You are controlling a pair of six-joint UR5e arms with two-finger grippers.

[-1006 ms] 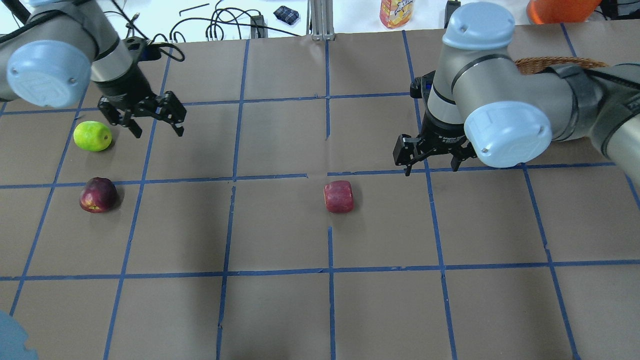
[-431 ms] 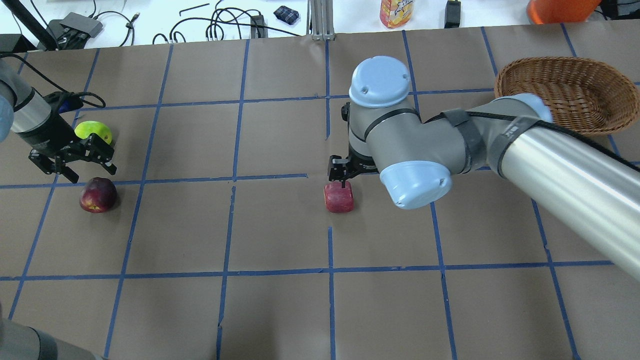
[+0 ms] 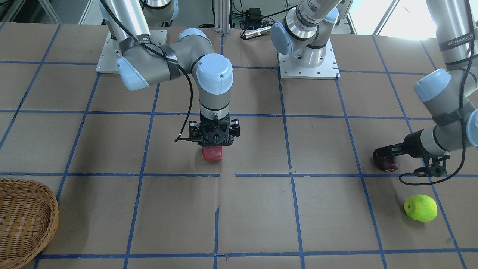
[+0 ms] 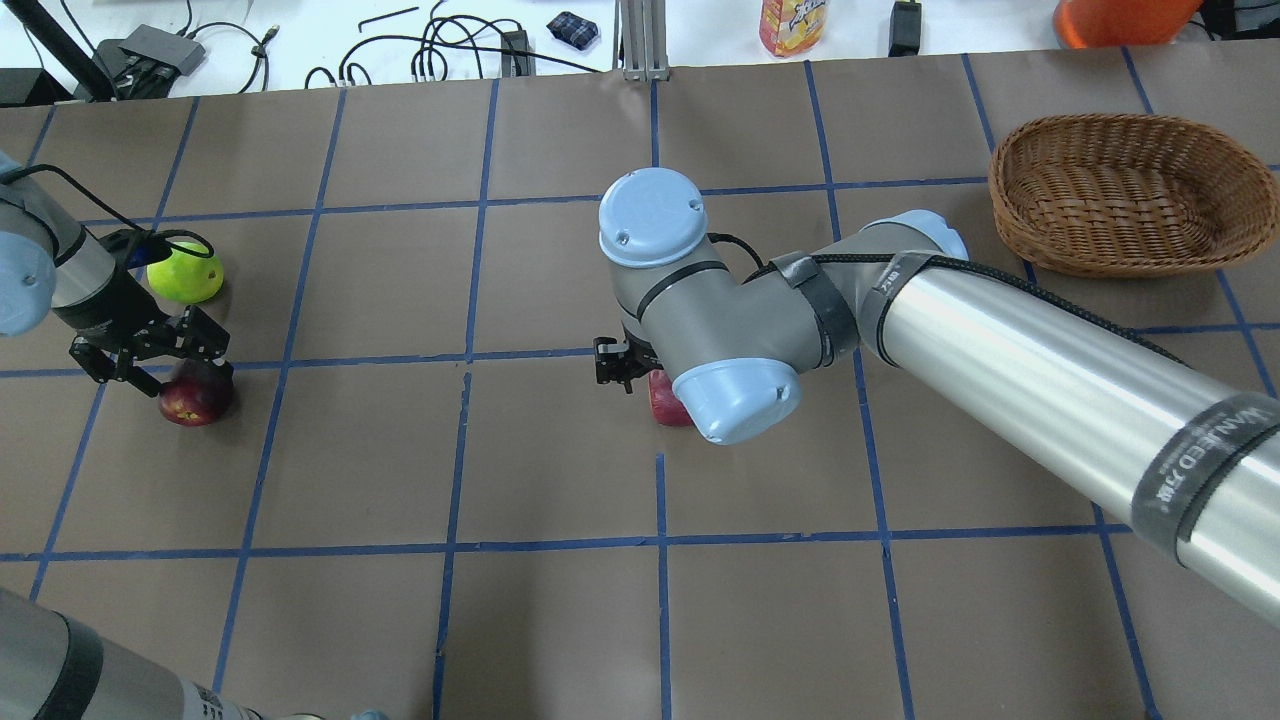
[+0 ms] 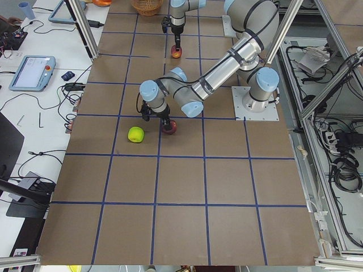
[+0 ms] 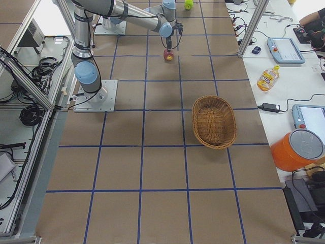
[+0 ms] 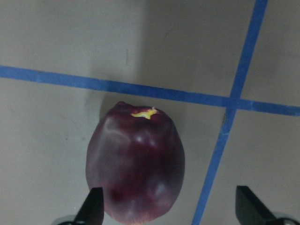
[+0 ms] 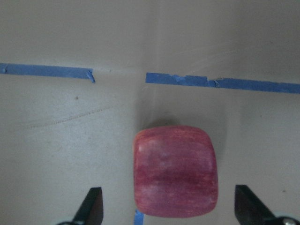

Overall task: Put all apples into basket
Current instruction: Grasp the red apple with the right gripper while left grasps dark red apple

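Tabletop (image 4: 560, 620) bears red apple (image 8: 176, 171) below fingertips (image 8: 93, 208) of right tool (image 8: 171, 208) (spread, not touching).

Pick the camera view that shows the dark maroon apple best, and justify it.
Left wrist-mounted: the maroon apple looms large, yellow mark visible, unobstructed. In the overhead view the left gripper covers part of it. Front-facing and exterior left show it small and partly hidden by that gripper.

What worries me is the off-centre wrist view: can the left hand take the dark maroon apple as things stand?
Not yet: the left hand is open above the dark maroon apple, nothing between, though one finger sits at its edge.
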